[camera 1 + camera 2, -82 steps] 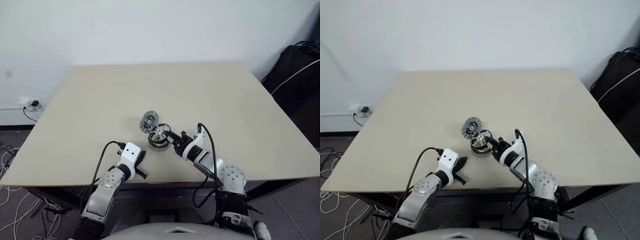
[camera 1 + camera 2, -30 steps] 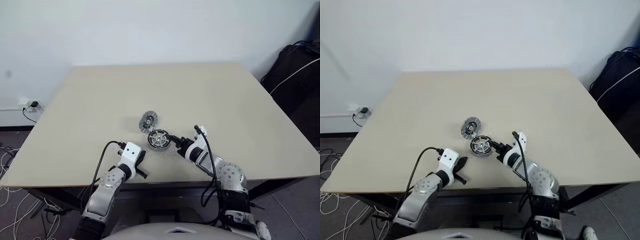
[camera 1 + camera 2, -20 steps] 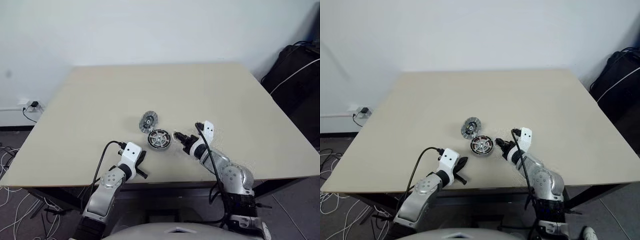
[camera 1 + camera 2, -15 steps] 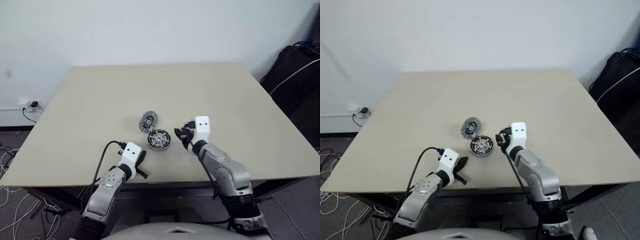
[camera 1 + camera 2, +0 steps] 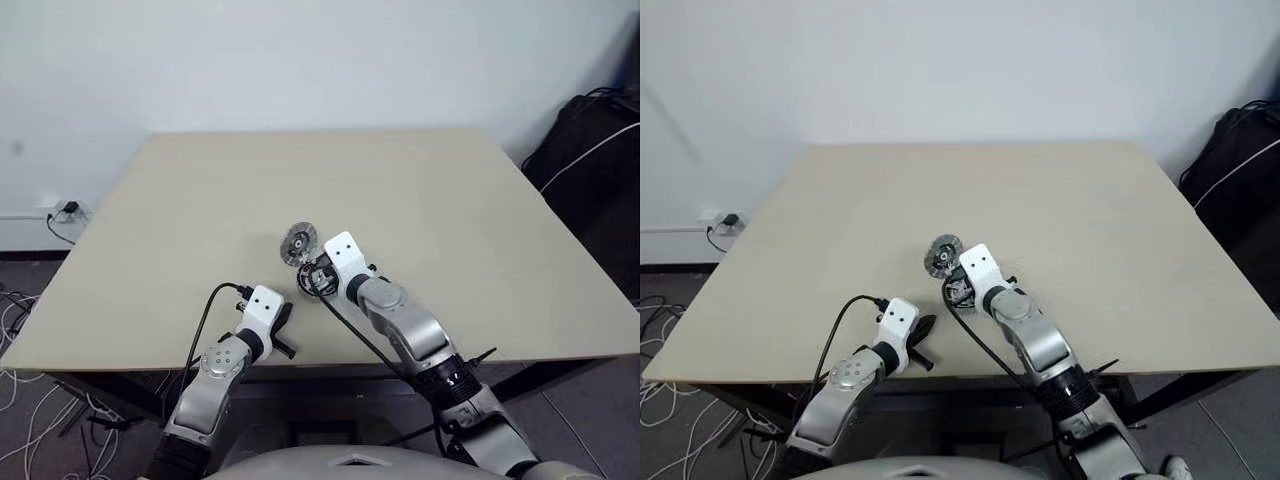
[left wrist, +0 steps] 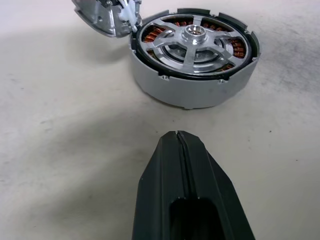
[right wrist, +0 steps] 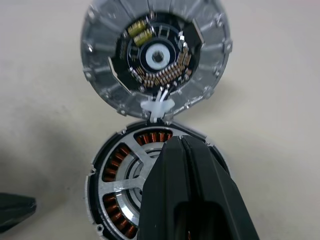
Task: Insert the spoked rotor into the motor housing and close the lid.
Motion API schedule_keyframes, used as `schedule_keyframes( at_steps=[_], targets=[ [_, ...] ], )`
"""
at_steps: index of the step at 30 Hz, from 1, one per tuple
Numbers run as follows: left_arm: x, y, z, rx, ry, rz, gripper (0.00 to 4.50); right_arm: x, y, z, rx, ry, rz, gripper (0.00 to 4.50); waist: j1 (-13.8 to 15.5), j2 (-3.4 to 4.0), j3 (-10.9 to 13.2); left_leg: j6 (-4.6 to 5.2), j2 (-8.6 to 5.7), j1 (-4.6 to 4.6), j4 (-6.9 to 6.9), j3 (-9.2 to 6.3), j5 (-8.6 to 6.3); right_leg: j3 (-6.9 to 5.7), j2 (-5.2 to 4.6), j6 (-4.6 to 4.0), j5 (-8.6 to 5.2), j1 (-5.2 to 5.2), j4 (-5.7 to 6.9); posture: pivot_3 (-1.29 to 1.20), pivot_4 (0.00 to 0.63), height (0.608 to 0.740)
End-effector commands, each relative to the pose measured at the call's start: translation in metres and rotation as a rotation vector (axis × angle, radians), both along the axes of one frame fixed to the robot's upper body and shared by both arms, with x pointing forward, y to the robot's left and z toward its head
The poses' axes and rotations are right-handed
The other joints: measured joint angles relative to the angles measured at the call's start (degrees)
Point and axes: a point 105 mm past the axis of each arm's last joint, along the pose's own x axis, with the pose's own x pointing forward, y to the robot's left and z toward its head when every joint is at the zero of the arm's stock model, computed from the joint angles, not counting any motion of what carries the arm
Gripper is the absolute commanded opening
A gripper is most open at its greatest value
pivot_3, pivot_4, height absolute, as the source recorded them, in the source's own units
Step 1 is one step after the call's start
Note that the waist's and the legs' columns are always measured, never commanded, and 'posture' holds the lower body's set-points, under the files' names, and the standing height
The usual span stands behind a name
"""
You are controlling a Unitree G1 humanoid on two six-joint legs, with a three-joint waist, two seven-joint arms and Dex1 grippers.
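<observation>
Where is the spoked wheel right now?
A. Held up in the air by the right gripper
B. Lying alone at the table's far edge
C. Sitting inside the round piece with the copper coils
C: the spoked rotor sits in the motor housing, copper coils showing between its spokes.

My arms: grey-silver rounded segments, black joint bands. White block above each gripper, two small dark holes on face. Black cable loops along left forearm, another along right. Fingers (image 6: 187, 200) matte black, tapered.
</observation>
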Motion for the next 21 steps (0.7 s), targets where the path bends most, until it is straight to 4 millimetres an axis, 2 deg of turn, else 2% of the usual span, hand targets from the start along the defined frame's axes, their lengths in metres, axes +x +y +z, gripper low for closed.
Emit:
schedule_keyframes(
  at_steps=[1, 4, 10, 12, 17, 21],
  targets=[
    [0.004, -0.004, 0.014, -0.024, -0.059, -0.002, 0.0, 0.011, 0.007, 0.012, 0.016, -0.043, 0.011, 0.05, -0.06, 0.0, 0.0, 0.0, 0.0, 0.01, 0.0, 0.0, 0.0, 0.0, 0.0, 0.0, 0.0, 0.0, 0.0, 0.0, 0.0, 0.74],
    [0.005, -0.004, 0.014, -0.024, -0.06, 0.003, 0.0, 0.013, 0.01, 0.006, 0.057, 0.008, 0.005, 0.05, -0.09, 0.01, 0.0, -0.01, 0.0, 0.02, 0.0, 0.0, 0.0, 0.01, 0.01, -0.02, 0.01, 0.0, 0.02, 0.0, 0.0, 0.74],
    [0.005, -0.004, 0.014, -0.027, -0.063, 0.012, 0.0, 0.002, 0.006, -0.035, 0.002, 0.171, -0.003, 0.05, -0.13, 0.03, -0.11, -0.03, 0.0, 0.06, -0.01, 0.0, -0.01, 0.01, 0.02, -0.04, 0.02, 0.03, 0.02, 0.0, 0.0, 0.74],
    [0.005, -0.003, 0.014, -0.026, -0.064, 0.014, 0.0, 0.001, 0.002, -0.041, -0.001, 0.199, -0.023, 0.05, -0.14, -0.03, -0.29, -0.01, 0.01, 0.21, -0.05, 0.0, -0.08, 0.01, 0.03, -0.04, 0.02, 0.17, 0.02, 0.0, 0.0, 0.74],
    [0.006, -0.003, 0.015, -0.026, -0.065, 0.013, 0.0, 0.006, 0.003, -0.029, 0.036, 0.162, -0.017, 0.05, -0.1, 0.04, -0.52, 0.07, 0.02, 0.46, -0.05, -0.02, -0.15, -0.01, 0.06, -0.03, 0.03, 0.43, 0.03, 0.0, 0.0, 0.74],
    [0.006, -0.005, 0.015, -0.028, -0.065, 0.005, 0.0, 0.008, 0.007, -0.001, 0.015, 0.05, 0.097, 0.05, -0.08, 0.07, -0.52, 0.05, 0.02, 0.43, -0.04, -0.05, -0.13, -0.04, 0.06, -0.03, 0.03, 0.4, 0.02, 0.0, 0.0, 0.74]
  ],
)
